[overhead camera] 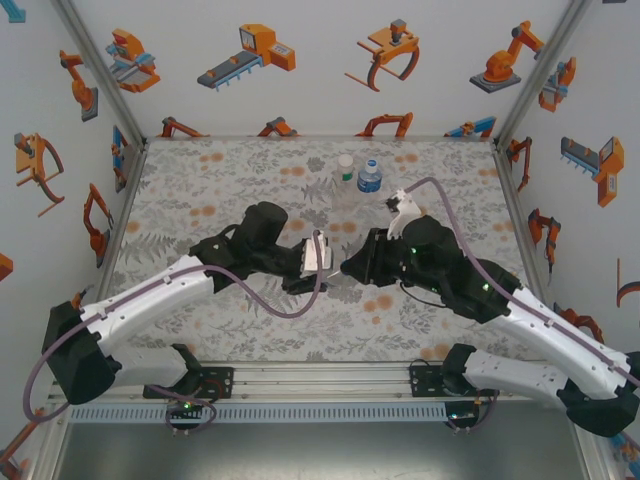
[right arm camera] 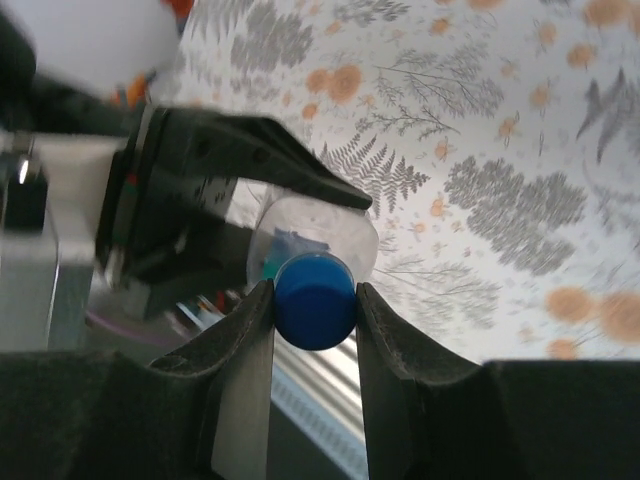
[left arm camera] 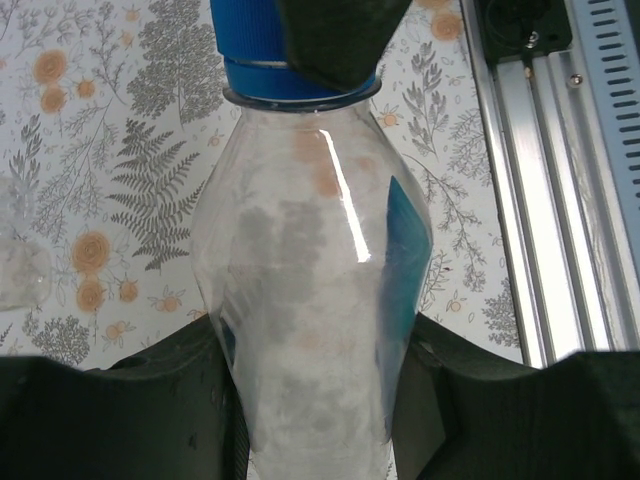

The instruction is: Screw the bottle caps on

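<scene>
- Right now the held bottle [left arm camera: 310, 280] runs up the middle of the left wrist view. Its clear body is wedged between the two dark fingers of the left gripper [left arm camera: 312, 410] at the bottom edge. Both fingers press its sides, so this gripper is clamped on the bottle.
- Through the clear wall a blue label [left arm camera: 405, 260] shows on the right side of the body.
- At the top of that frame the blue cap [left arm camera: 250, 50] sits on the bottle's neck. A dark finger [left arm camera: 340, 35] of the right gripper overlaps the cap's right half.
- In the right wrist view the blue cap [right arm camera: 315, 300] lies low and centre, seen end-on. It is squeezed between the two fingers of the right gripper [right arm camera: 315, 305]; each finger touches it, so this gripper is closed on the cap.
- Behind the cap the bottle's clear shoulder recedes toward the upper left of that frame, into the dark body of the left gripper [right arm camera: 230, 170].
- In the top view the left gripper [overhead camera: 325, 262] and right gripper [overhead camera: 350, 265] meet nose to nose just below the frame's centre. The bottle between them is largely hidden.
- The left arm [overhead camera: 150, 300] rises from the lower left corner and reaches rightward. The right arm [overhead camera: 520, 310] mirrors it from the lower right corner, reaching leftward, and both wrists are turned inward.
- The two other bottles stand upright side by side in the upper middle of the top view, on the flowered table [overhead camera: 200, 180] and well apart from the grippers. One has a pale cap [overhead camera: 345, 172]; the other has a blue cap and a blue band [overhead camera: 370, 180].
</scene>
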You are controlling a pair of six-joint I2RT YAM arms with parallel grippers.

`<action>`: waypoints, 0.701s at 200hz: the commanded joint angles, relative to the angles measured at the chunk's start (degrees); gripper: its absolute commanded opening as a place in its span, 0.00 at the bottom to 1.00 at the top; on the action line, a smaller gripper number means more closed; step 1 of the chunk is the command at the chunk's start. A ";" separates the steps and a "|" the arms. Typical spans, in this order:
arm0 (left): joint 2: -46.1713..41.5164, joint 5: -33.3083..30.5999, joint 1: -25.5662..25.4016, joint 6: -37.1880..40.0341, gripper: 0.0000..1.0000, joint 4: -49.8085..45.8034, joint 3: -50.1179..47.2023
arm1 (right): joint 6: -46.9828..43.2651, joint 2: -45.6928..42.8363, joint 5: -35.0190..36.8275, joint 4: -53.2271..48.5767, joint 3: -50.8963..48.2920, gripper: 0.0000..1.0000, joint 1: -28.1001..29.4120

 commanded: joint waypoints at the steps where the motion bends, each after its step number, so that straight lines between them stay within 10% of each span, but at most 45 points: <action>1: 0.04 1.75 -0.75 0.58 0.00 2.90 0.73 | 24.13 0.63 10.69 3.07 -1.02 0.00 -0.16; 46: -0.39 1.60 -0.70 -0.04 0.00 3.01 -0.05 | 15.56 3.37 6.63 8.73 0.75 0.09 -0.21; 88: -1.03 1.60 -0.70 -0.12 0.00 1.80 -0.23 | -16.09 1.03 -0.57 12.53 2.58 0.41 -0.14; 140: -2.52 3.49 -0.70 2.11 0.00 -3.07 0.77 | -56.18 -2.70 -14.47 7.02 3.99 0.49 -0.15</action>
